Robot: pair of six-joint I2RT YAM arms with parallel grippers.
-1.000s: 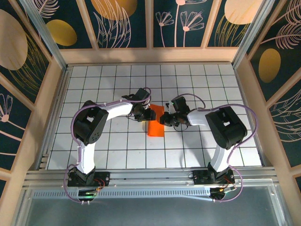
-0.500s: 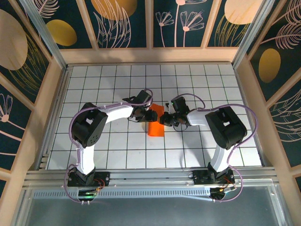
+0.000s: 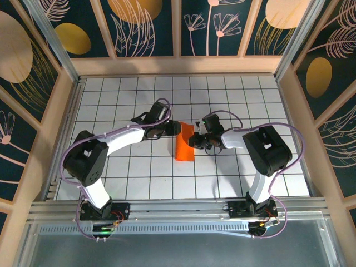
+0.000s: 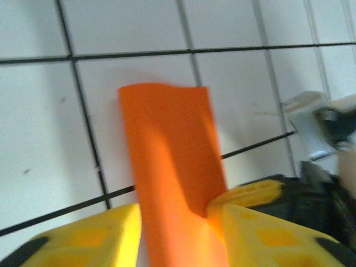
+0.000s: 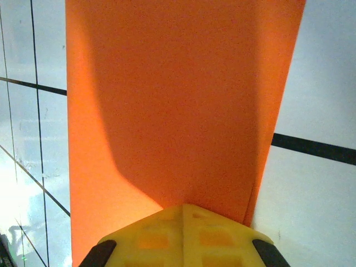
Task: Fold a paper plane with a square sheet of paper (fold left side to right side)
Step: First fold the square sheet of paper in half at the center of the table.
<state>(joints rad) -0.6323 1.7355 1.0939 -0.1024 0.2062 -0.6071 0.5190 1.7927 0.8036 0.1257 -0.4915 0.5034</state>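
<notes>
The square sheet of paper [image 3: 184,146] lies folded into a narrow bright orange strip in the middle of the grid table. My left gripper [image 3: 172,129] is above the strip's far left corner. In the left wrist view its yellow fingers [image 4: 105,233] stand apart, one on each side of the orange paper [image 4: 169,150], and the right one overlaps the paper's edge. My right gripper [image 3: 195,139] is shut at the strip's right side. In the right wrist view its joined tip [image 5: 183,210] rests on top of the paper [image 5: 178,100], beside the doubled right edge.
The white grid table [image 3: 133,172] is walled by wooden rails on the left, back and right. The two arms reach toward each other over the centre, and part of the right arm's wrist [image 4: 322,125] shows in the left wrist view.
The left arm has risen, and its gripper has lifted off the paper's far corner. The right gripper and the paper have stayed put.
</notes>
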